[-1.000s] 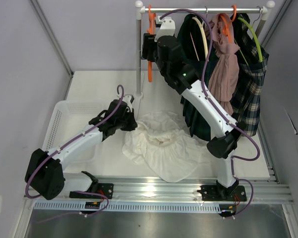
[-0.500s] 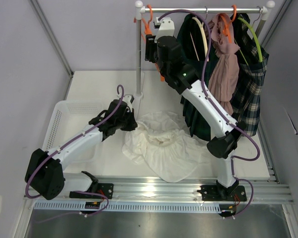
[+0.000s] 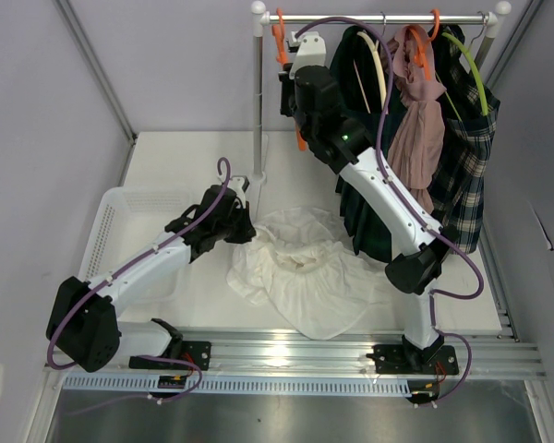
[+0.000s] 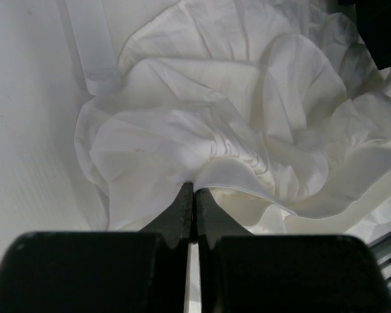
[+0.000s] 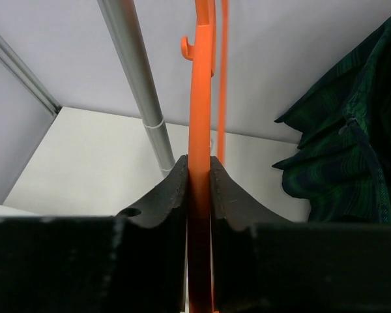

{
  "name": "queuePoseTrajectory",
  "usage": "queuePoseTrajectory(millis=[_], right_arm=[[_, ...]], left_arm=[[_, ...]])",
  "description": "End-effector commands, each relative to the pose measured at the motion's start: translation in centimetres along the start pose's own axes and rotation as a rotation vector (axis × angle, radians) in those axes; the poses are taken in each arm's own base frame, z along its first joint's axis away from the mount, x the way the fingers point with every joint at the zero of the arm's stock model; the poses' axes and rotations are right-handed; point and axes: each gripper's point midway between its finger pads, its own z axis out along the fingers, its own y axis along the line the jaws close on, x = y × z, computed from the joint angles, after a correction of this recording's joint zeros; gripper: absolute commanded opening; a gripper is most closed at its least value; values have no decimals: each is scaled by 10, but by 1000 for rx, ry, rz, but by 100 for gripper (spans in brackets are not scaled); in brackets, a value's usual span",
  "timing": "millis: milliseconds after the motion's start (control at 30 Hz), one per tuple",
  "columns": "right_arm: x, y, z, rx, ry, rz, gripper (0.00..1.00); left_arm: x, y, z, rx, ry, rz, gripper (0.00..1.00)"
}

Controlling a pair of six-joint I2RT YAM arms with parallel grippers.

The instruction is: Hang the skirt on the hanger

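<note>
A crumpled white skirt [image 3: 300, 269] lies on the table in front of the rack. In the left wrist view my left gripper [image 4: 194, 187] is shut on a fold of the skirt [image 4: 247, 124] at its near edge. In the top view the left gripper [image 3: 245, 231] sits at the skirt's left side. My right gripper [image 3: 286, 85] is raised by the rack's left end and is shut on an orange hanger [image 3: 279, 37]. In the right wrist view the hanger's bar [image 5: 200, 98] runs up between the shut fingers of the right gripper [image 5: 199, 160].
A clothes rack [image 3: 379, 17] at the back holds several hung garments: dark green plaid [image 3: 471, 157] and pink [image 3: 417, 129]. Its grey pole [image 3: 258, 101] stands just left of the hanger. A white basket [image 3: 120, 217] sits at the left, under the left arm.
My right gripper has closed on the orange hanger, still by the rack pole. The left gripper has stayed shut on the skirt.
</note>
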Motion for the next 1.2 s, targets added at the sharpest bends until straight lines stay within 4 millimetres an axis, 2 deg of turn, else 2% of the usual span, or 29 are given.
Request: queuePoseTrajectory(millis=[0,100,733,867,900,967,1167], right_arm=[[-44,-8,-17,-13,-89,28,8],[-50,-10,-18,-12,-104,31,0],[-104,-28,-37,-15,-246,105,0],[-106,-33,-44,-9,-246,109,0],[-99,-34,-42,-4,-235,107,0],[-102,-37,-48,-4,-241,120,0],[-92,-40,-52,-5,-203,125,0]], left_arm=[[-13,-7,-5,40,-44,18,4],[-12,-7,-6,40,-44,19,4],[-14,-5,-7,35,-48,22,4],[-13,-6,-7,36,-48,24,5],[-14,-6,-7,37,-47,24,4],[-13,-6,-6,37,-45,21,4],[-14,-6,-6,37,-44,23,5]])
